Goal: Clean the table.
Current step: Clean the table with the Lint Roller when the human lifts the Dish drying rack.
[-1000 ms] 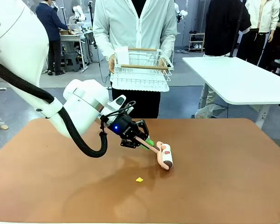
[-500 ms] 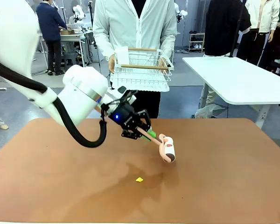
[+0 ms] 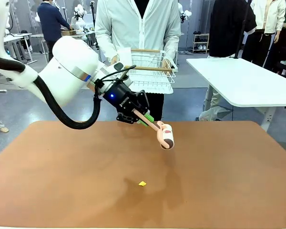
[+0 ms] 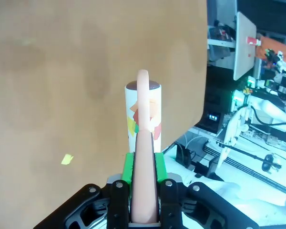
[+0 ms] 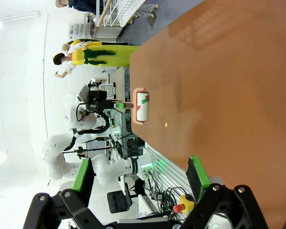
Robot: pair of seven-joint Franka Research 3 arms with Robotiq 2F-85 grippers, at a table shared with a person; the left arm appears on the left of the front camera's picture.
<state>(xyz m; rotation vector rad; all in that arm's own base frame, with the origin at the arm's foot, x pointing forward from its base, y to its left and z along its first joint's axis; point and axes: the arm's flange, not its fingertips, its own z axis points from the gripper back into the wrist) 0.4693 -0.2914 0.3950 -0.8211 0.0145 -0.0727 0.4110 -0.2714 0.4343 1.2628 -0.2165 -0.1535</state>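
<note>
Scrap point(image 3: 142, 183), small and yellow, lies on the table point(image 3: 238, 181) low in the front view, just left of centre. The lint roller point(image 3: 166, 136) hangs above and slightly right of it, apparently clear of the reddish-brown top, its shadow falling near the scrap. To reach the scrap the roller has to travel toward the lower edge of the frame and a little left, then come down.

The left gripper point(image 3: 142, 118) is clamped tight on the roller's pink handle, green pads pressing both sides. The handle slopes down and to the right from the claw, and the drum sits crosswise at its end, with coloured bits stuck to it. In the left wrist view the scrap is at lower left of the drum.

The left arm sweeps in from upper left, wrist pitched downward. It is plainly the nearer arm. The right gripper point(image 5: 139, 171) stands wide open and holds nothing, well back from the scrap. The table takes up the lower half of the front view.
</note>
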